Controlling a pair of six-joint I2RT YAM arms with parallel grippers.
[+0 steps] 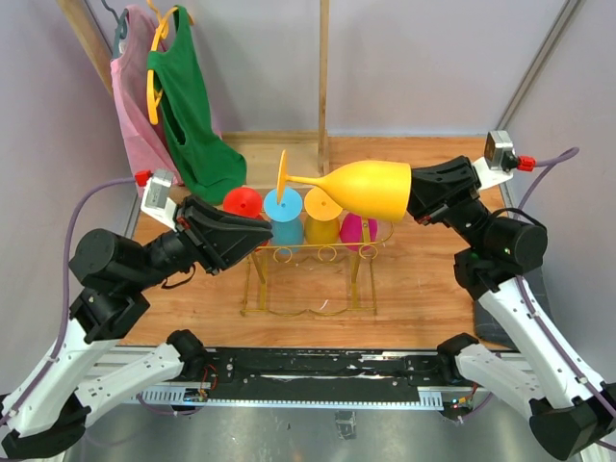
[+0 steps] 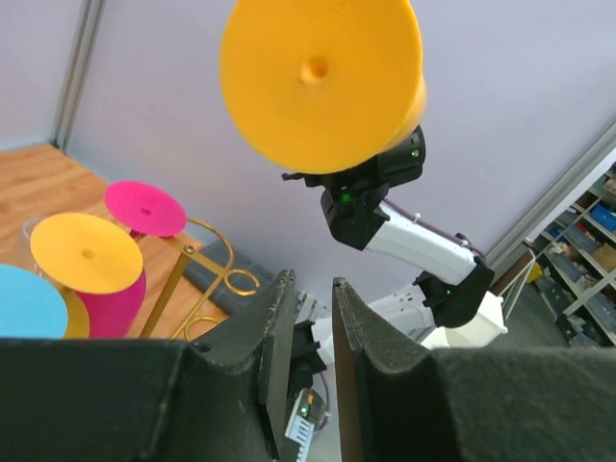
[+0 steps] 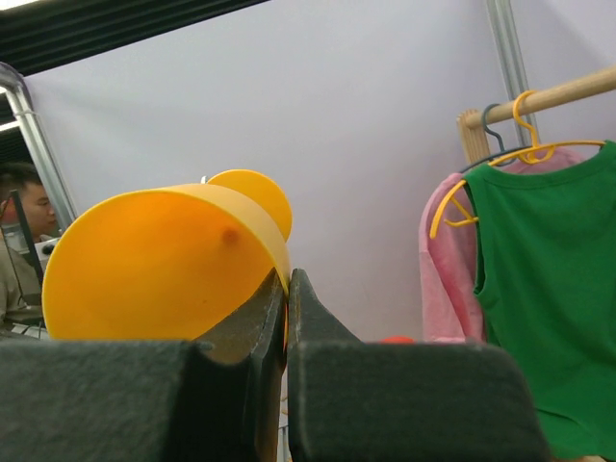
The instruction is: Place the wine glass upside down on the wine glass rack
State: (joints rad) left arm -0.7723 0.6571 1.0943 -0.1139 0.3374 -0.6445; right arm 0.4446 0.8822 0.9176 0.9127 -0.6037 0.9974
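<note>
An orange-yellow wine glass hangs on its side above the rack, its foot pointing left. My right gripper is shut on the bowl's rim; in the right wrist view the rim is pinched between the jaws of that gripper. The gold wire wine glass rack stands on the wooden table under the glass. My left gripper sits at the rack's left end, narrowly open and holding nothing. Its wrist view looks up at the glass's foot above the open left gripper.
Upside-down glasses hang on the rack: red, blue, yellow and magenta. A green top and a pink one hang on a rail at the back left. A wooden post rises behind the rack.
</note>
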